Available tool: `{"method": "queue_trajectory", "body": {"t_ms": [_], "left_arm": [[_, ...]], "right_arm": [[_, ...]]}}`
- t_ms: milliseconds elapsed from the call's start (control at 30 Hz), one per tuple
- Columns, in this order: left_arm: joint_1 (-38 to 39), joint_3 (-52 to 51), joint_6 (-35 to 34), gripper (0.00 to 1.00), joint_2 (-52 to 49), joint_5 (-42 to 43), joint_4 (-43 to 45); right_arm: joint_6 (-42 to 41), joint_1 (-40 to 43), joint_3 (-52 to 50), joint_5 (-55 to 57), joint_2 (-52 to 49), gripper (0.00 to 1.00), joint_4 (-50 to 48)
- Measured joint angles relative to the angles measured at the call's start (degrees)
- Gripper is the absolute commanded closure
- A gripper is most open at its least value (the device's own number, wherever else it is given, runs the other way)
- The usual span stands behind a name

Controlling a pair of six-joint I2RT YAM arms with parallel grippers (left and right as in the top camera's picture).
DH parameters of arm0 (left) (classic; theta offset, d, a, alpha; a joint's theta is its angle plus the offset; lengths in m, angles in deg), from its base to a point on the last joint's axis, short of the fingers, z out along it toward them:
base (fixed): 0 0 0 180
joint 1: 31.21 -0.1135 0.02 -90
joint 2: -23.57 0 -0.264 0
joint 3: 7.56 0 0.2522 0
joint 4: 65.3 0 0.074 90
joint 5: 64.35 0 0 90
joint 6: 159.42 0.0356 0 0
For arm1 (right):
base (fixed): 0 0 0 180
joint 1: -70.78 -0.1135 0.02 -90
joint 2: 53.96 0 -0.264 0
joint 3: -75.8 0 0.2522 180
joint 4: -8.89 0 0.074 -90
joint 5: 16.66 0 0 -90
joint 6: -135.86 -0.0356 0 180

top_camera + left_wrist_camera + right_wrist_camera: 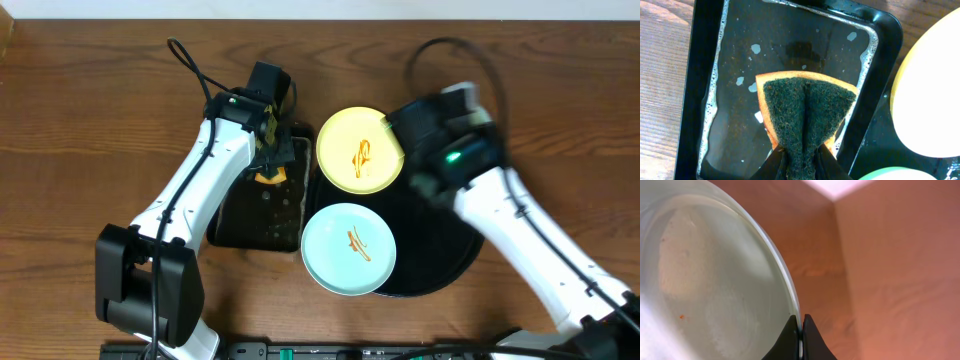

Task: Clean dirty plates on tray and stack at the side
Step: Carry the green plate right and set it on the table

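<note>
A pale yellow plate (360, 150) with an orange sauce squiggle sits at the far side of the round black tray (450, 250). A mint-blue plate (348, 248) with a squiggle sits at the tray's near left. My right gripper (801, 330) is shut on the rim of a third pale mint plate (715, 280), held on edge over the wood; it shows only a tiny orange speck. That arm (450, 150) is blurred in the overhead view, and the held plate is hidden there. My left gripper (802, 160) is shut on a sponge (807, 110), green scrub side up, over the pan.
The rectangular black pan (740, 60) holds shallow soapy water and lies just left of the tray (255, 215). The yellow plate's edge (930, 100) and the mint plate's edge (900, 174) show to the right of the pan. Bare wood lies right of the tray.
</note>
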State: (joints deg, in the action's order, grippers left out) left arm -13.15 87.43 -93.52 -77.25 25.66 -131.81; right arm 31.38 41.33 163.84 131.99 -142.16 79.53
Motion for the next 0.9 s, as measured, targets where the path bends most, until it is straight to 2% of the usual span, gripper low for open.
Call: {"method": "queue_trajectory", "body": {"t_ms": [300,533,700,900], "left_arm": [[0.0,0.0,0.0,0.83,0.0,0.0,0.0],[0.0,0.0,0.0,0.83,0.0,0.0,0.0],[0.0,0.0,0.0,0.83,0.0,0.0,0.0],[0.0,0.0,0.0,0.83,0.0,0.0,0.0]], "right_arm": [[-3.5,28.9,0.0,-19.2,0.0,0.99,-6.3],[-4.1,48.1,0.0,-33.7,-0.2,0.99,-10.1],[-4.3,55.6,0.0,-40.7,-2.5,0.99,-12.2],[-4.2,61.3,0.0,-47.6,-11.2,0.99,-13.6]]}}
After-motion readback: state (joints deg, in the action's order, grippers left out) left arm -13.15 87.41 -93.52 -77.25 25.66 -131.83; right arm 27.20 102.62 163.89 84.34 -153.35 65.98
